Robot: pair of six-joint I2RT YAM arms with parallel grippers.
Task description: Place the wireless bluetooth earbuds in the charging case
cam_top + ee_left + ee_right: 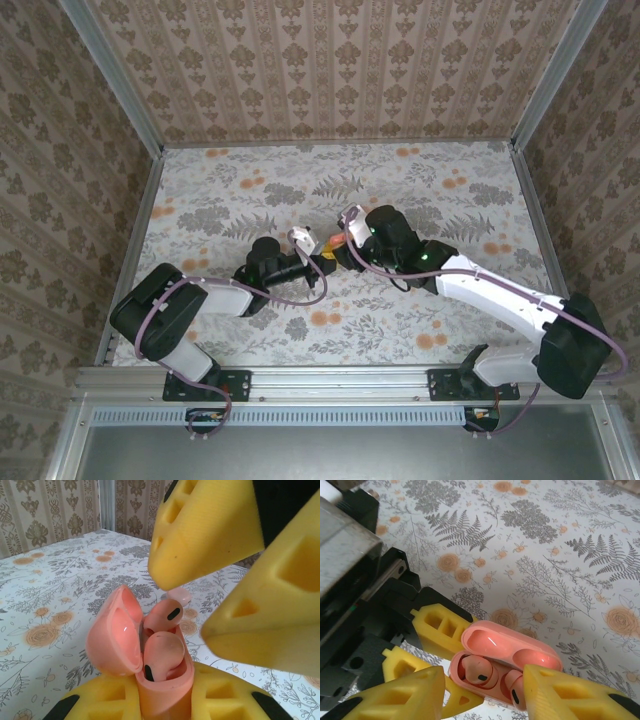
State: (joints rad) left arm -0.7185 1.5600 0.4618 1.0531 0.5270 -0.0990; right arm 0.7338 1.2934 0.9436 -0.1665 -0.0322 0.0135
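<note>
Left jaws clamped the charging case (114, 641) by its base, lid open, around the middle of the table (45, 595). Both earbuds (162, 656) sat in their wells; the far one looked slightly raised, maybe not pressed home. Right jaws stood apart just above it, gripping nothing. Insertion nearly done; final seating possibly left.

**A:** how are the arms sitting in this one?

**B:** both reach in toward the middle and meet tip to tip. The left arm (215, 297) is folded at the elbow, and the left gripper (162, 702) is clamped tight on the case (112, 640), one finger on each side.

**A:** and the other side?

**B:** the right arm (490, 290) is stretched out long. The right gripper (485, 677) has its jaws apart, with its yellow fingertips (200, 530) hanging just above the left one's.
</note>
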